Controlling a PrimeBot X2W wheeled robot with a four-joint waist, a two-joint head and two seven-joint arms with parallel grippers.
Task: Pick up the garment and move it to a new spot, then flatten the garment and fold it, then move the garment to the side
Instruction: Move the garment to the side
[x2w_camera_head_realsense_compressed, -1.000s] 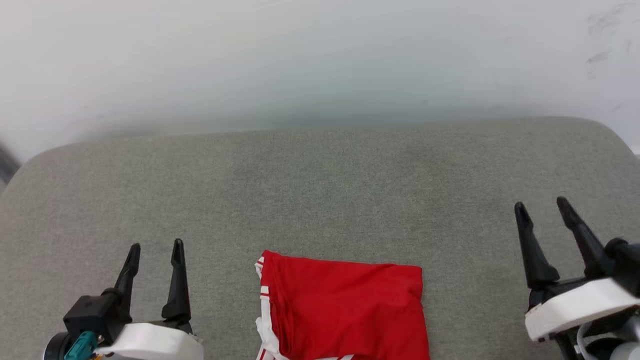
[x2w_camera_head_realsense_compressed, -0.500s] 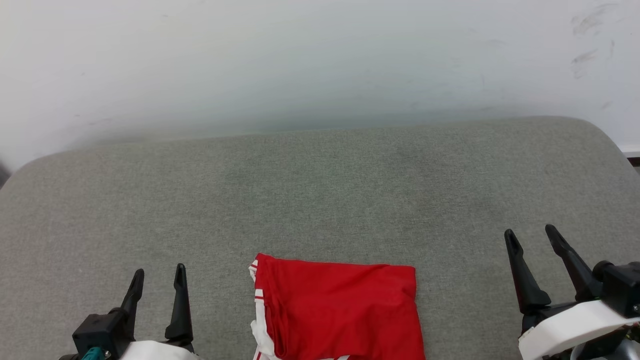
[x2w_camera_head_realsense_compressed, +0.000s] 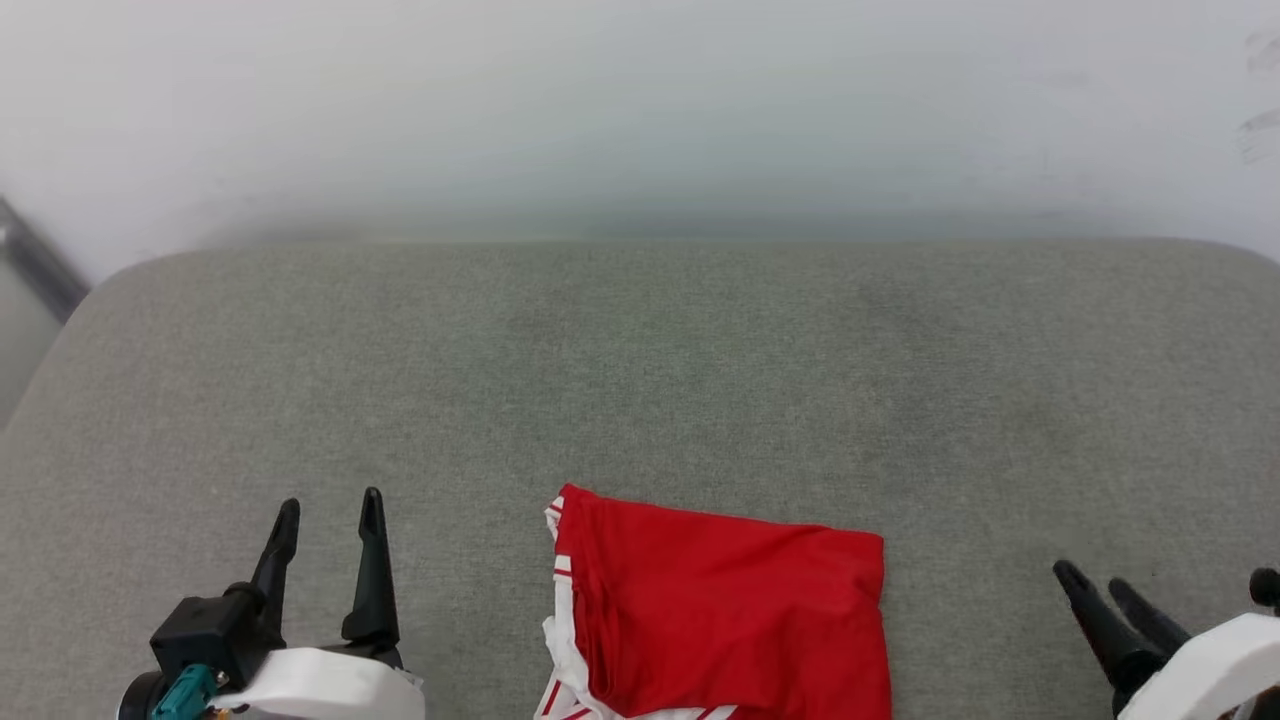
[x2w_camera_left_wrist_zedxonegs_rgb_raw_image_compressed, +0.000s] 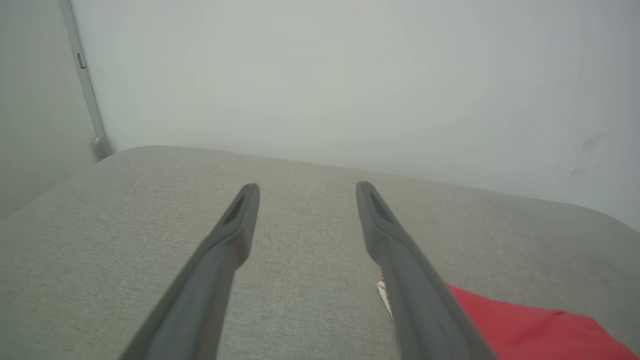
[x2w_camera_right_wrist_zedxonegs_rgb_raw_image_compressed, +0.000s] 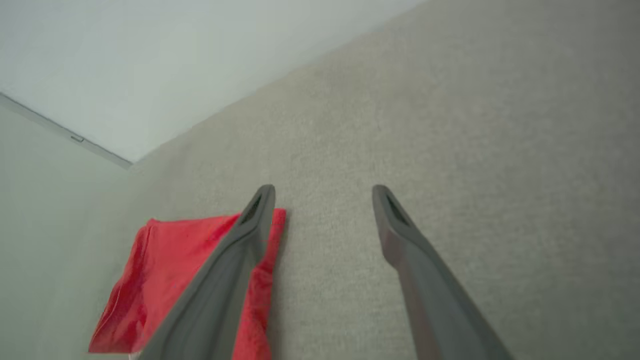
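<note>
Left gripper nearly still and right gripper lowering and turning, either side of the garment, seemingly to reach it for the shift aside. Lies as a compact red block on the grey cushion. Both spread apart, empty, touching nothing: left one well clear of the garment, right one off its right edge.

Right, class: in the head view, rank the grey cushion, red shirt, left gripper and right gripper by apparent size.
1. grey cushion
2. red shirt, cut off at the bottom edge
3. left gripper
4. right gripper, partly out of frame, so 3 and 4 are unsure
</note>
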